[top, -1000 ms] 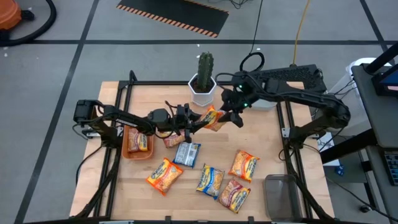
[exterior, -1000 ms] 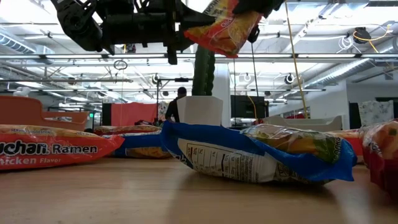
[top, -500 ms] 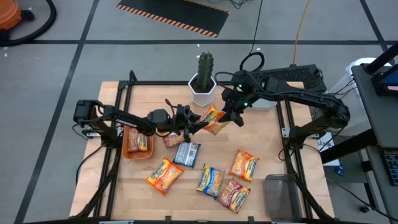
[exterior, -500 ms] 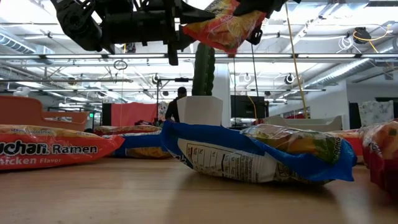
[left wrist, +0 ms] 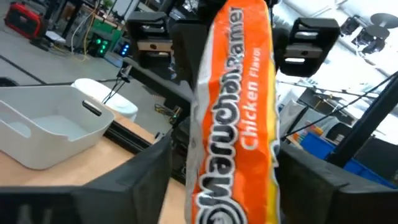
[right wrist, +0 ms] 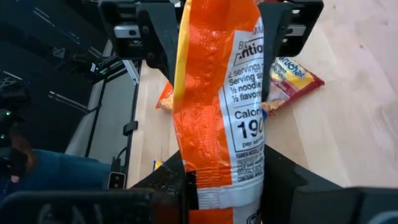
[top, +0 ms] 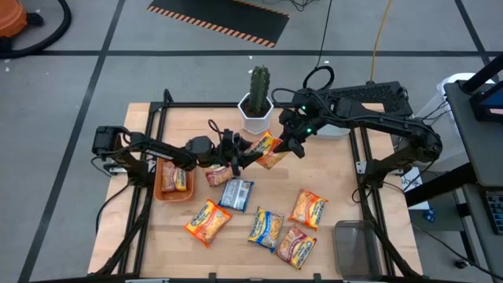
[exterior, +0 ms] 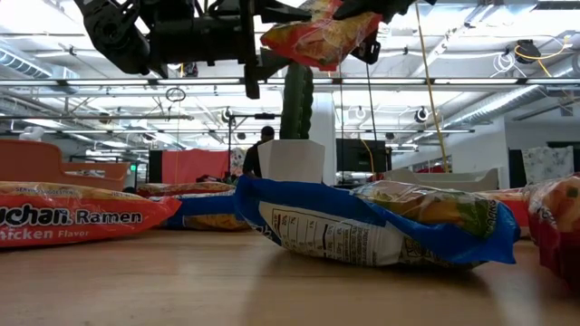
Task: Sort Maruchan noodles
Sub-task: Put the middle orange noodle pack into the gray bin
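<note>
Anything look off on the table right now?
One orange chicken packet hangs in mid-air between the left claw and right claw, near the cactus pot. The right claw grips it; the left claw's jaws stand open. Other packets lie flat and scattered, none torn.

Robotics lab: taped floor [top: 94, 71], ceiling ducts [exterior: 507, 91].

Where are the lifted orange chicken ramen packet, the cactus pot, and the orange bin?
Orange chicken ramen packet [top: 268, 149], high view, middle of the packet held in the air.
Cactus pot [top: 255, 116], high view, white pot wall below the cactus.
Orange bin [top: 163, 182], high view, its left rim.
</note>
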Available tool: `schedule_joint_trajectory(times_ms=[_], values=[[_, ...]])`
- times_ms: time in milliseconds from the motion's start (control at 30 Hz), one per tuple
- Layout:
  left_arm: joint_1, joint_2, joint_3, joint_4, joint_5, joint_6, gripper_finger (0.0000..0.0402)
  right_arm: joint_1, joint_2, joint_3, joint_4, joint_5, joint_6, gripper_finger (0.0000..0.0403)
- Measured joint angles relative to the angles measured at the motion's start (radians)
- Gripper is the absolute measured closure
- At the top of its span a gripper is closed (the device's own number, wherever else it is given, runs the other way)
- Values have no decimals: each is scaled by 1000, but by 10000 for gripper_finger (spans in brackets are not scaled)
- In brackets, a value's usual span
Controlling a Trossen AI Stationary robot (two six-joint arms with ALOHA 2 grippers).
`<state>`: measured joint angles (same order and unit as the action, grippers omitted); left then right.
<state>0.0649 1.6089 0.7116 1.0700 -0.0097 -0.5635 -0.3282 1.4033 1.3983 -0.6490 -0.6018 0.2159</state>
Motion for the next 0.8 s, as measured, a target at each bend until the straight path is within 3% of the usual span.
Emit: schedule_joint_trajectory(times_ms=[567,800], values=[[108,-61,1,-30,-11,-10,119,-106,-2,0,-9,-84,-48,294],[125,-61,1,-51,-84,5,119,-163,-6,0,-113,-143,-105,295]])
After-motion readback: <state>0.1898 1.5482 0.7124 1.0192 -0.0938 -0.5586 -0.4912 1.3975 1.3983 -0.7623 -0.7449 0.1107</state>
